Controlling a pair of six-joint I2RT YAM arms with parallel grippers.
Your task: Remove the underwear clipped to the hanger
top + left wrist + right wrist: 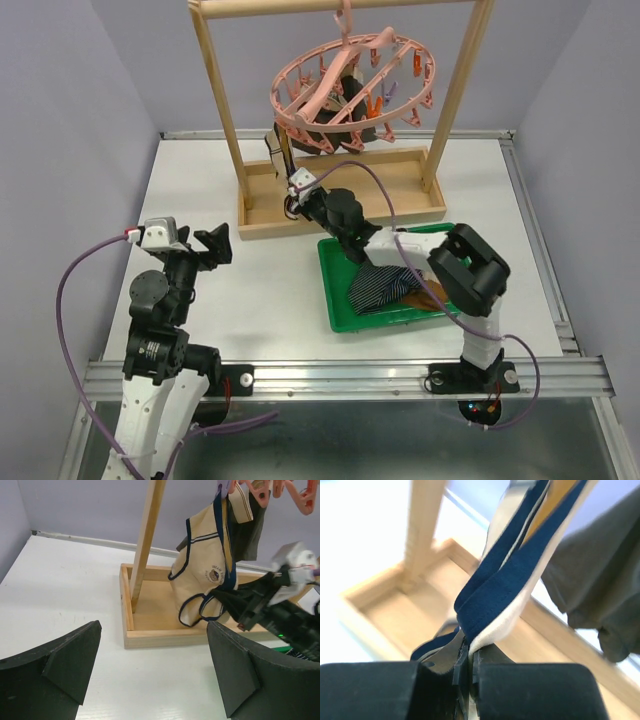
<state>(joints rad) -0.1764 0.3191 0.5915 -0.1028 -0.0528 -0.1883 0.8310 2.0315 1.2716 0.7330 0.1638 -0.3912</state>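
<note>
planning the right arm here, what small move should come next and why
Probably a short pull down and back: the right gripper is shut on the beige navy-trimmed briefs, whose top hangs clipped to the pink hanger.

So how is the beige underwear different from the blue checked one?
The beige underwear hangs clipped to the hanger; the blue checked underwear lies crumpled in the green tray. The beige one has navy edging and a small round badge; the checked one is patterned all over. The right gripper has its fingers shut on the beige one's lower edge; no fingers hold the checked one. Both are soft cloth.
</note>
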